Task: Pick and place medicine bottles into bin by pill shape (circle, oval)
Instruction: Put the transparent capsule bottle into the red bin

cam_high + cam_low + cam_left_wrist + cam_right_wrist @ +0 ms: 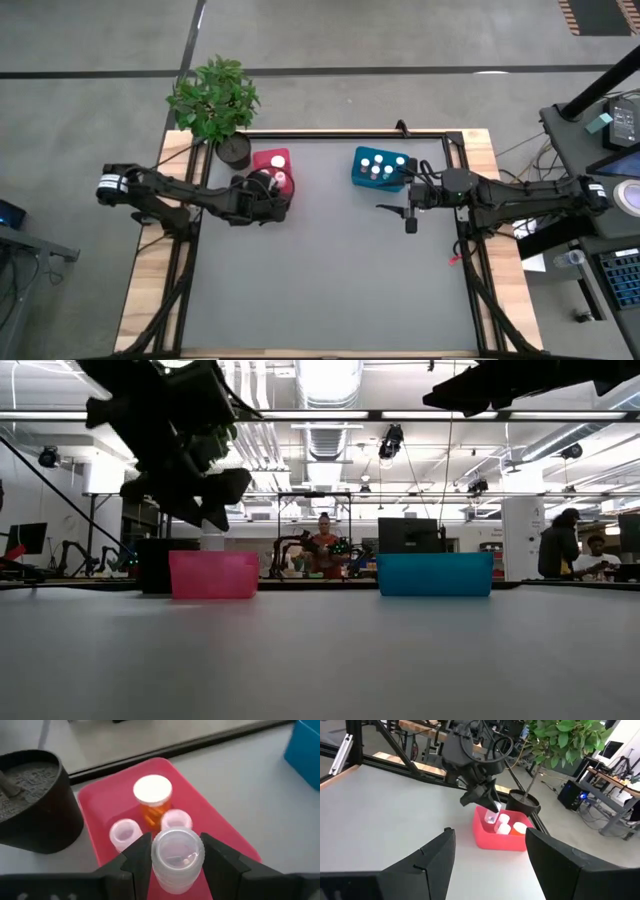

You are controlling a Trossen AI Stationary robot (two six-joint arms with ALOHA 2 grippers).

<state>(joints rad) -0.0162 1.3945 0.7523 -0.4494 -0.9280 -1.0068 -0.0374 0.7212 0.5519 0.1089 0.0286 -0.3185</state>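
Note:
My left gripper [176, 865] is shut on a clear medicine bottle [177, 857] and hangs above the pink-red bin [272, 170]. It also shows in the right wrist view [490, 810]. The bin [105, 805] holds three bottles: one orange with a white cap [153, 795] and two pinkish ones [125, 833]. The teal-blue bin [380, 168] holds several white-capped bottles. My right gripper [408, 212] is open and empty, just near of the teal bin. My left gripper pinches the clear bottle by its two sides, just below its top [156, 865], between the two fingers. The bottle stands upright in the hold, its top toward the camera. It is lifted clear, above the pink-red bin's near end.
A dark round plant pot [233, 150] with a leafy plant [212, 97] stands just left of the pink-red bin, at the table's far left. Bare grey table top [330, 280] lies near of both bins. People stand in the room behind [324, 540].

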